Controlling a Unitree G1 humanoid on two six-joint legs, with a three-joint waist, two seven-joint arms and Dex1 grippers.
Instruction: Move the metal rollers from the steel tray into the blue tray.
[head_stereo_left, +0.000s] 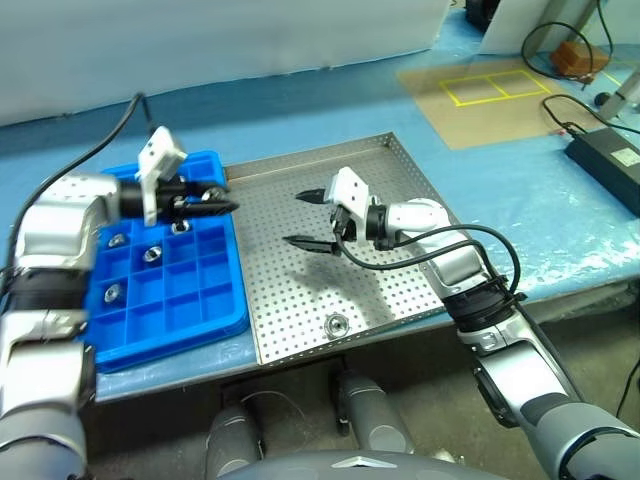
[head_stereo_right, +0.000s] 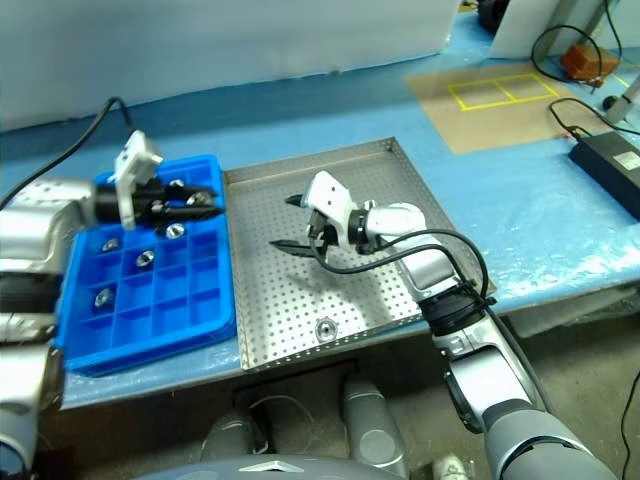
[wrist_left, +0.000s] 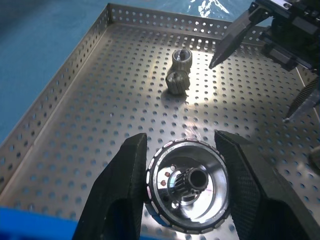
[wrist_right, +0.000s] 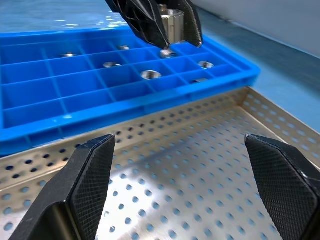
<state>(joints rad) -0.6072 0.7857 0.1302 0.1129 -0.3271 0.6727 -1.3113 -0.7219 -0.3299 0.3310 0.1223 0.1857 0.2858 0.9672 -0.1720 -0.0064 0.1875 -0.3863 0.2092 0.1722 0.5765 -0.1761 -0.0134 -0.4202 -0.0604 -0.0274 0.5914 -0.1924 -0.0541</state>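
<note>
Left pincer (head_stereo_left: 215, 203) clamped on a metal roller (wrist_left: 189, 186) above the blue tray's (head_stereo_left: 205, 318) far cells — bore up, drop next; right pincer (head_stereo_left: 305, 219) gaping over the steel tray (head_stereo_left: 400, 165) — lone roller (head_stereo_left: 335, 323) near its front rim.

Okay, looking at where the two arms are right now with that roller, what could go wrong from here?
1. The left gripper holds a roller above the blue tray, where several compartments are already filled; a release over a filled one could make it bounce out.
2. The open right gripper hovers over the steel tray near the left one, so the arms might collide.
3. One roller lies near the steel tray's front rim and may be awkward to grasp.
</note>
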